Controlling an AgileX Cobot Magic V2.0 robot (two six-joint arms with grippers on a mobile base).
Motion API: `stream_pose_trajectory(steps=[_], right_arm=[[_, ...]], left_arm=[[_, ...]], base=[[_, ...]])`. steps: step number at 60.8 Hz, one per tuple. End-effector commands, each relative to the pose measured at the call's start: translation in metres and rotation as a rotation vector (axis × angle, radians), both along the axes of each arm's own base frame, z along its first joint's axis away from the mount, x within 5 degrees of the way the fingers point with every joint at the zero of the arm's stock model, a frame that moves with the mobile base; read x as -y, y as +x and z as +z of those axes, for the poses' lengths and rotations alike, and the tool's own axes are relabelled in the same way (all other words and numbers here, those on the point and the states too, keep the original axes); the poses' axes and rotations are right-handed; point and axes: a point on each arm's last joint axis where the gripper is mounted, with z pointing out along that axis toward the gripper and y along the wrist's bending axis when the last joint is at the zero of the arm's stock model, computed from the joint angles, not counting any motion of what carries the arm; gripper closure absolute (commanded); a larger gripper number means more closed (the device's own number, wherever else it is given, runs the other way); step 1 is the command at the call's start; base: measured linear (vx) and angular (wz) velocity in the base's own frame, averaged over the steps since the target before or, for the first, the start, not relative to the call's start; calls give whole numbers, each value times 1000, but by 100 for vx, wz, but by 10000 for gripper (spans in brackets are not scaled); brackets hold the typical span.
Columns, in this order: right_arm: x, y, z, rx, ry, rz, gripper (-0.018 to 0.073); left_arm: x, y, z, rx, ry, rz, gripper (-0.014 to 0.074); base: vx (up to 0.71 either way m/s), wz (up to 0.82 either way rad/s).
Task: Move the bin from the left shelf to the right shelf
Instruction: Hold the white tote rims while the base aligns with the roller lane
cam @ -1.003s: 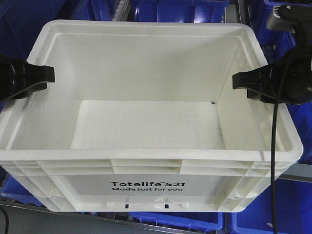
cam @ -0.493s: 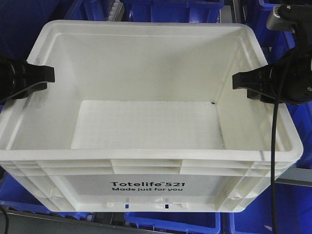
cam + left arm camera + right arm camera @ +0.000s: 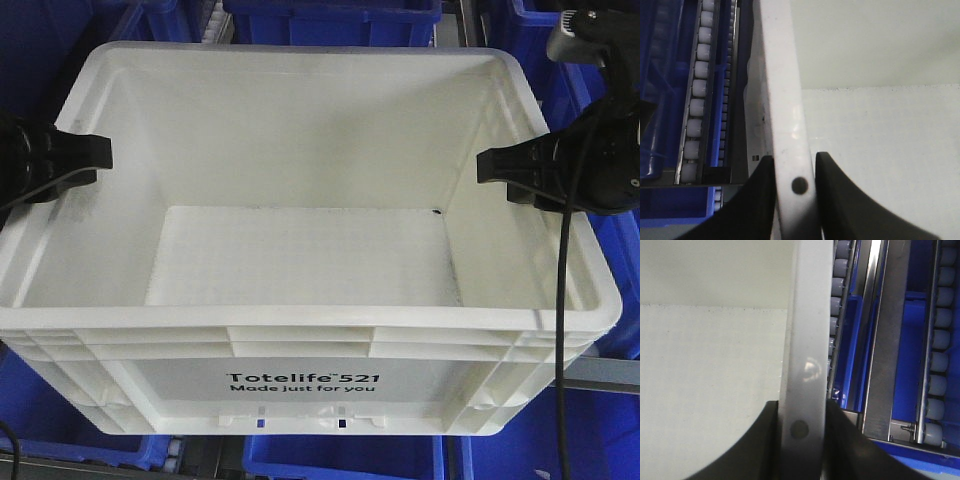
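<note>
The bin point(image 3: 300, 338) is a large white tote, empty, with black "Totelife 521" print on its near side, and it fills the front view. My left gripper point(image 3: 95, 160) is shut on its left wall, one finger inside and one outside. In the left wrist view the black fingers point(image 3: 840, 200) pinch the white rim point(image 3: 782, 100) of the bin. My right gripper point(image 3: 490, 172) clamps the right wall the same way. The right wrist view shows that rim point(image 3: 810, 330) squeezed between the right gripper point(image 3: 801, 412) fingers.
Blue plastic bins point(image 3: 330, 18) surround the tote above, below and at both sides. A grey metal shelf rail point(image 3: 612, 375) runs at the lower right. Roller tracks point(image 3: 696, 100) lie left of the tote, and more rollers point(image 3: 936, 340) to its right. A black cable point(image 3: 562, 300) hangs over the right rim.
The tote and both grippers keep their place in the frame. The blue bins and the grey rail behind have slid downward in the view.
</note>
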Motion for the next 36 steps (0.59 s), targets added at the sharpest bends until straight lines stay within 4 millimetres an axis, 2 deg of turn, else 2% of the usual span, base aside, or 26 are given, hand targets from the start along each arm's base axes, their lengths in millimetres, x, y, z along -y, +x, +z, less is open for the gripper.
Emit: stream_pose_trajectory(steps=[1, 36], right_arm=[[10, 1, 29, 201, -32, -6, 568], [10, 1, 29, 201, -32, -6, 568]], left_arm=[[-4, -4, 30, 195, 5, -11, 603], [-4, -4, 30, 195, 5, -11, 603]], base=[[7, -7], [9, -9]])
